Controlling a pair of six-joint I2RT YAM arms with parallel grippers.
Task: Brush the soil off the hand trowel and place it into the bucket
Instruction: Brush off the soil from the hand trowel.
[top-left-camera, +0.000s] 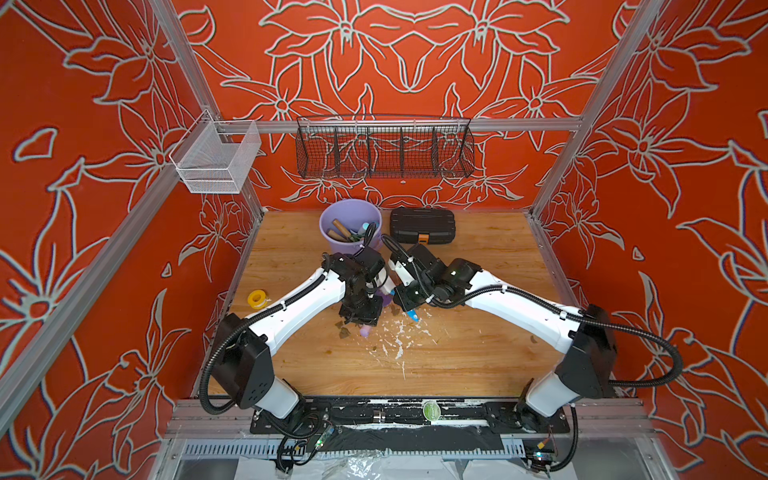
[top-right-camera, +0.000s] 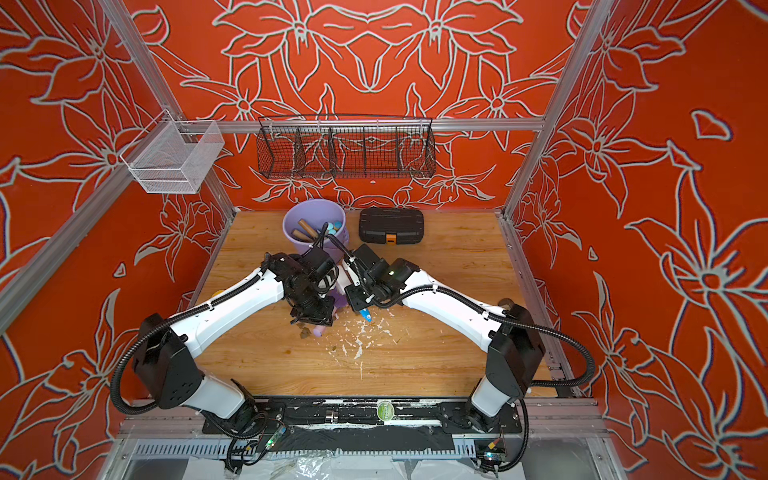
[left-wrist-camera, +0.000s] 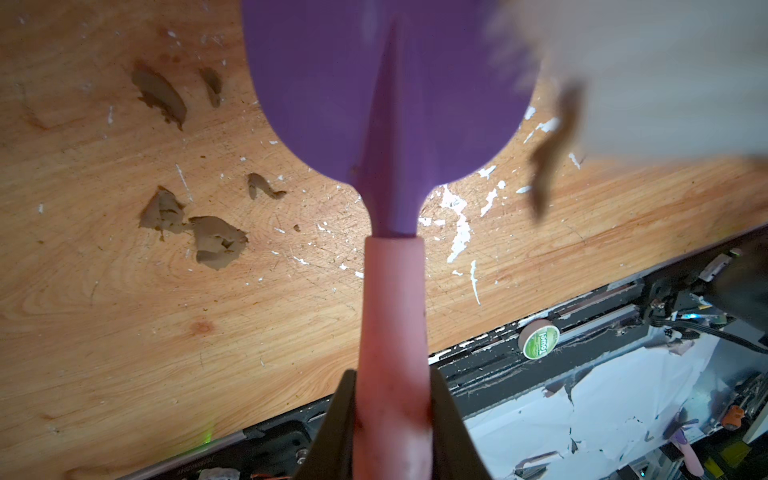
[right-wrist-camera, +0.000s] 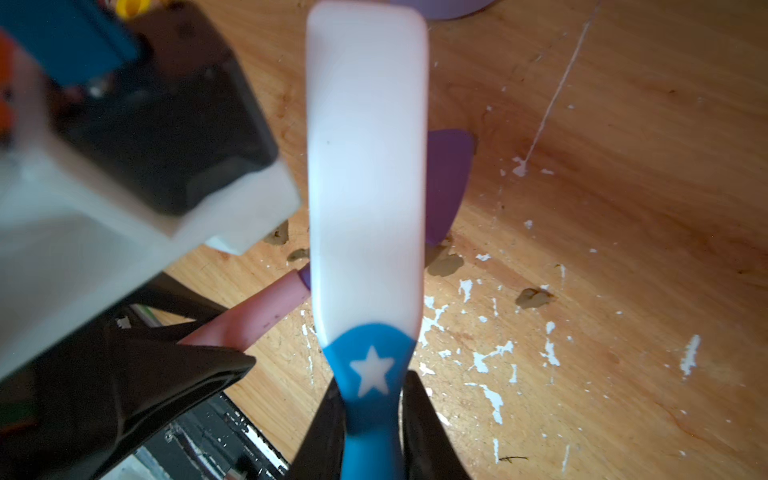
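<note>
My left gripper is shut on the pink handle of the hand trowel, whose purple blade hangs over the wooden table. My right gripper is shut on the blue star-marked handle of a brush; its white head lies across the blade. The blurred bristles touch the blade's edge, with a brown strand of soil beside them. More soil clumps lie on the table below. In both top views the two grippers meet mid-table, in front of the lavender bucket.
The bucket holds several tools with wooden handles. A black case sits to its right. A yellow tape roll lies at the table's left edge. White flecks streak the centre. A green-labelled roll rests on the front rail.
</note>
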